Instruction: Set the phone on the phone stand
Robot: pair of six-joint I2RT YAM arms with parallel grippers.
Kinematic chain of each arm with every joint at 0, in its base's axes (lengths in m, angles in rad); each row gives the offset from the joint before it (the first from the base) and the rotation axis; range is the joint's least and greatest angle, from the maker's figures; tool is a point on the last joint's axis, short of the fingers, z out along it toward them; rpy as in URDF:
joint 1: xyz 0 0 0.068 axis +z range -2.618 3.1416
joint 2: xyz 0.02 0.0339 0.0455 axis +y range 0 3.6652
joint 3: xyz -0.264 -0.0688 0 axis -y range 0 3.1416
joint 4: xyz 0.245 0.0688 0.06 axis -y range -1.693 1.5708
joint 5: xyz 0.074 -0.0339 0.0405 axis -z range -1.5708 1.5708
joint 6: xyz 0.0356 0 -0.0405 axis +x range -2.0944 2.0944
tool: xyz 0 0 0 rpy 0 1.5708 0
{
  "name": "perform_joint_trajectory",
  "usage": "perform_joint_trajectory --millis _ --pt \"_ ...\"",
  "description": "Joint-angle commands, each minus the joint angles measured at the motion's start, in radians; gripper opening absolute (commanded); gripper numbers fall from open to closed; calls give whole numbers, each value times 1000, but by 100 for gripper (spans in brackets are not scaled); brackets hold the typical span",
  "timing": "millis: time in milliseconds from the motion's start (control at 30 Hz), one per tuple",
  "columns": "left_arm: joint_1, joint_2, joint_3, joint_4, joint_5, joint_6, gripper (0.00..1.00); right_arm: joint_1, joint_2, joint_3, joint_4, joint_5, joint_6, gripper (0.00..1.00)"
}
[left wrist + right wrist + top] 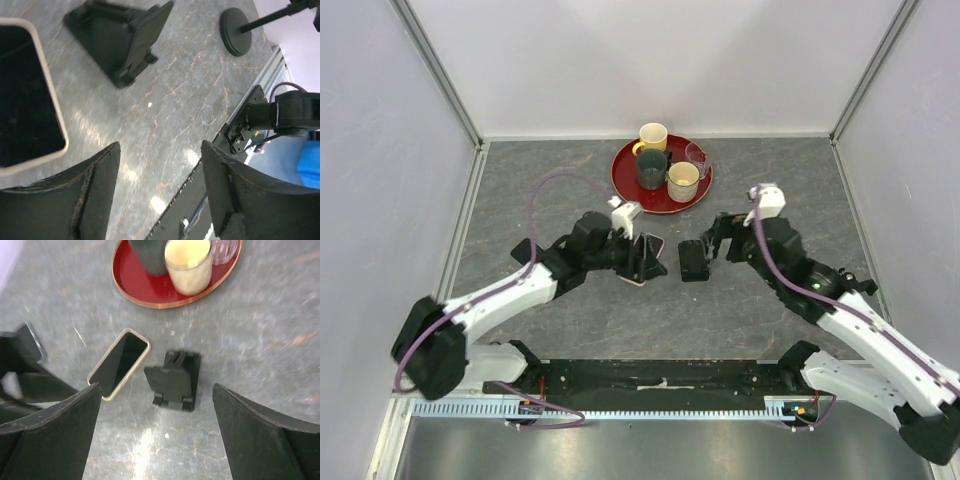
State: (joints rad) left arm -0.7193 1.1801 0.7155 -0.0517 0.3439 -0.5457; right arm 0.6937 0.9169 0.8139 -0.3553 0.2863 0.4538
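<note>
I see a red tray point(135, 290) holding a yellow mug point(653, 135), dark mug point(651, 170), cream mug point(187, 262) and glass point(696, 155). Phone point(120, 362) lies flat on the table point(260, 345), apart from the phone stand point(236, 31). Left gripper point(160, 152) and right gripper point(157, 390) both gape, empty.

red tray point(625, 178) carrying yellow mug point(653, 135), dark green mug point(651, 170), cream mug point(682, 181) and clear glass point(697, 155)

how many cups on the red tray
4 on the tray: yellow mug at the far edge, dark mug in the middle, cream mug near right, clear glass far right. None seems hidden.
</note>
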Motion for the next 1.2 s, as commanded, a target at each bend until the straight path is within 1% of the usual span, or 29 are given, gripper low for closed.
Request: perform_joint_trajectory --millis 0,33,67,100,133,167,200,267,300,367,400,433,467,500,533,567,600,633,667,700,733,767,800,867,933,967,1000,1100,1167 --pt "4 208 159 159 183 188 68 0 -142 90 -135 123 -72 98" --pt "3 258 220 158 202 217 64 1 -167 81 -142 134 -82 98" --pt "3 298 249 153 217 231 63 0 -193 73 -148 136 -89 98" --pt "4 369 280 141 211 239 60 1 -237 65 -148 137 -93 98" --pt "3 392 332 127 189 239 60 0 -257 51 -152 139 -101 98" --pt "3 407 349 124 169 231 62 0 -286 51 -169 151 -106 98" --pt "3 432 364 121 132 221 68 0 -297 51 -181 163 -109 98" --pt "-5 452 418 93 83 187 72 0 -311 74 -224 200 -119 98" --pt "-14 463 442 25 1 181 74 1 -312 97 -237 209 -124 98" --pt "-51 512 533 -66 -77 168 77 0 -320 119 -260 232 -141 98" --pt "-67 526 564 -179 -239 114 81 0 -323 135 -266 243 -142 98" --pt "-107 548 616 -227 -334 77 84 0 -329 145 -270 254 -141 98" --pt "-130 556 633 -255 -412 44 86 0 -340 151 -280 263 -141 98" --pt "-155 565 648 -285 -528 11 90 0 -348 160 -283 278 -141 98" --pt "-208 578 668 -307 -572 -47 92 -2 -355 163 -284 283 -139 98" --pt "-233 585 677 -315 -610 -69 93 0 -372 166 -286 292 -139 98" --pt "-258 596 691 -330 -684 -89 94 0 -380 172 -290 307 -135 98" --pt "-291 608 732 -383 -719 -141 94 0 -386 180 -293 316 -132 98" --pt "-302 640 754 -410 -749 -172 94 0 -400 188 -304 323 -129 98" --pt "-310 657 778 -442 -808 -244 94 0 -406 206 -310 332 -118 98" --pt "-324 680 842 -494 -842 -288 95 0 -412 215 -323 349 -113 98" --pt "-330 728 881 -598 -900 -331 95 1 -429 225 -341 359 -109 98" --pt "-338 756 956 -653 -920 -392 95 1 -440 241 -349 367 -104 98" --pt "-361 815 1012 -745 -962 -431 95 1 -475 249 -359 384 -102 98" --pt "-376 845 1067 -790 -985 -489 95 1 -503 255 -361 396 -104 98" --pt "-378 860 1085 -865 -1014 -522 95 1 -525 257 -364 399 -104 98" --pt "-379 884 1120 -898 -1026 -580 95 1 -535 261 -364 402 -102 98" --pt "-382 908 1145 -962 -1053 -632 95 1 -564 269 -373 418 -107 98" --pt "-384 914 1147 -959 -1040 -637 96 0 -575 275 -378 421 -109 98"
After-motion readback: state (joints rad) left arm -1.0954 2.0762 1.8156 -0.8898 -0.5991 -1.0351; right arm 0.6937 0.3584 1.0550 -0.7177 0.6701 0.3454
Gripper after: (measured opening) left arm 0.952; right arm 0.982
